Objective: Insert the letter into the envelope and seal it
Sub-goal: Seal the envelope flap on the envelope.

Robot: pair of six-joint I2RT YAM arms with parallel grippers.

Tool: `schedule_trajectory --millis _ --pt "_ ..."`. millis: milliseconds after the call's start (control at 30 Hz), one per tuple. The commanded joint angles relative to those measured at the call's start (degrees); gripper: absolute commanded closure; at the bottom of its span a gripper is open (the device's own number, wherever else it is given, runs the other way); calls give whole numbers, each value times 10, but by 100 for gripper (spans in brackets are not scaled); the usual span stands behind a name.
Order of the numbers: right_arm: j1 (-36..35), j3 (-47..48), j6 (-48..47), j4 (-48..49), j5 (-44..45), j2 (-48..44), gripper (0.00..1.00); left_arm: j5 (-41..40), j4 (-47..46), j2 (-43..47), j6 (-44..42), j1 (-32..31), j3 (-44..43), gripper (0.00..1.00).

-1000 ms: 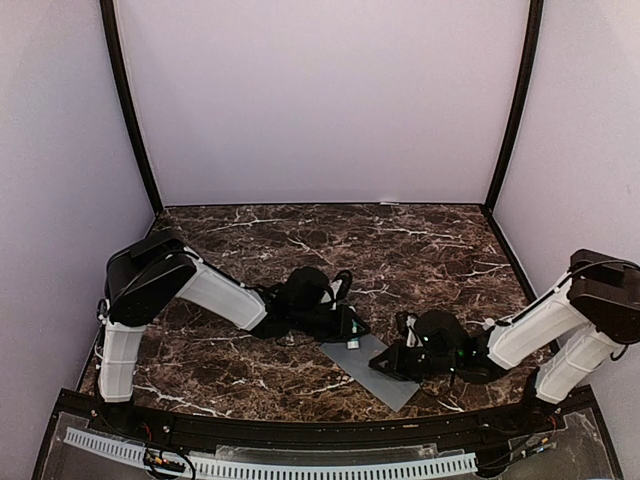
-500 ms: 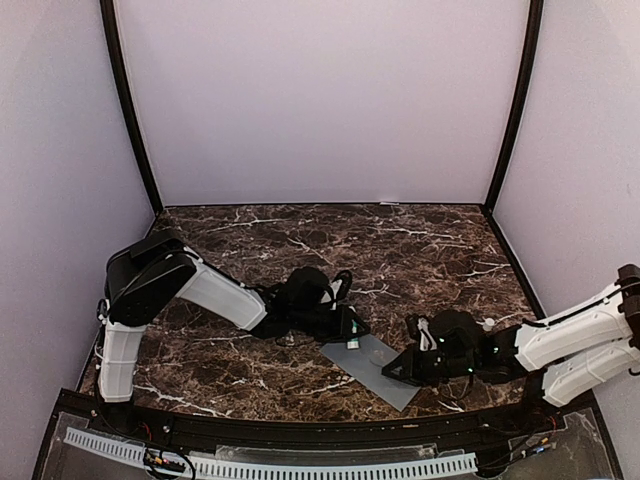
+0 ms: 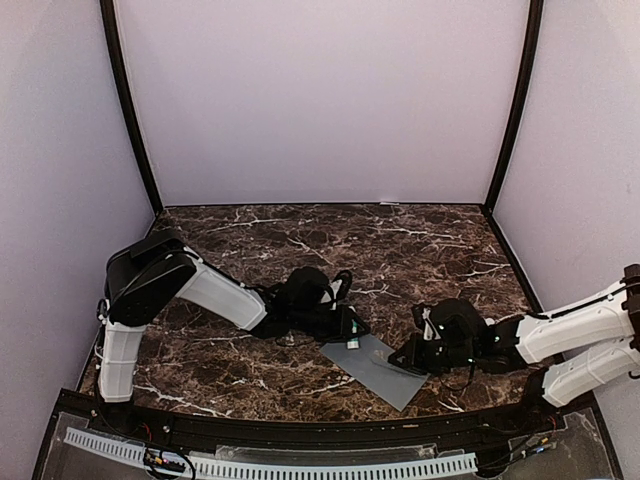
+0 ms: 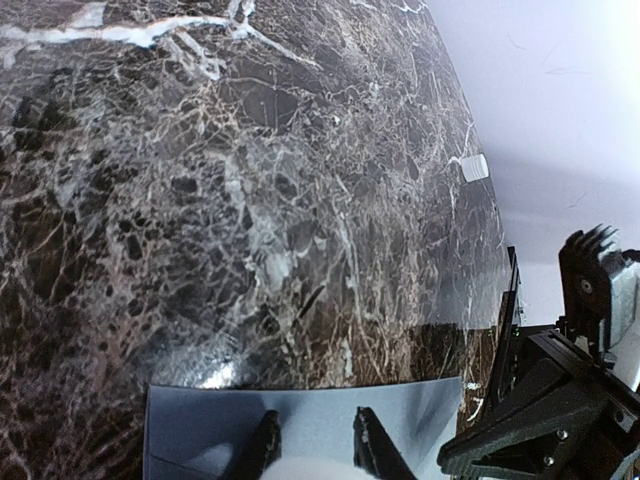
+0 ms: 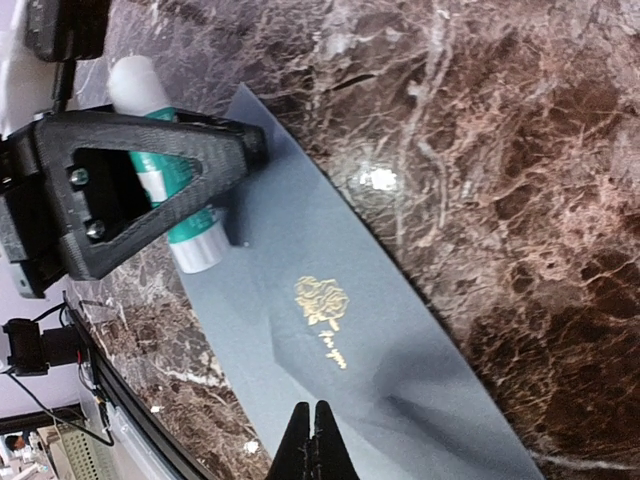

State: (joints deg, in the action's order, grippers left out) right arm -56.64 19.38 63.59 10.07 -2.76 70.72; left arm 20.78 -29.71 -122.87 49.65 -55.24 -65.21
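The slate-grey envelope [image 3: 377, 368] lies flat near the table's front edge, flap folded down, with a gold rose print [image 5: 320, 300] on it. My left gripper [image 3: 350, 340] is shut on a teal and white glue stick [image 5: 188, 232], whose tip rests at the envelope's left end. In the left wrist view its fingers [image 4: 266, 445] stand over the envelope [image 4: 420, 410]. My right gripper [image 5: 312, 440] is shut and empty, just above the envelope; in the top view it [image 3: 406, 358] is at the envelope's right side. The letter is not in view.
The dark marble table [image 3: 400, 250] is walled by pale panels at the back and sides. A black rail [image 3: 300, 425] runs along the front edge close to the envelope. The right gripper's body [image 4: 545, 420] shows at the right of the left wrist view.
My right arm has folded lower and drawn back to the right, and its gripper has moved a little right along the envelope. The left arm and envelope have not moved.
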Motion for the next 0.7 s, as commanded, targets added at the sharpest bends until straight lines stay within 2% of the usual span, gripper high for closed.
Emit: schedule_trajectory --millis 0,667 --pt "16 1 -21 24 -6 28 100 0 26 25 -9 -1 7 100" --pt "20 16 -22 89 -47 134 100 2 30 25 -8 0 2 100"
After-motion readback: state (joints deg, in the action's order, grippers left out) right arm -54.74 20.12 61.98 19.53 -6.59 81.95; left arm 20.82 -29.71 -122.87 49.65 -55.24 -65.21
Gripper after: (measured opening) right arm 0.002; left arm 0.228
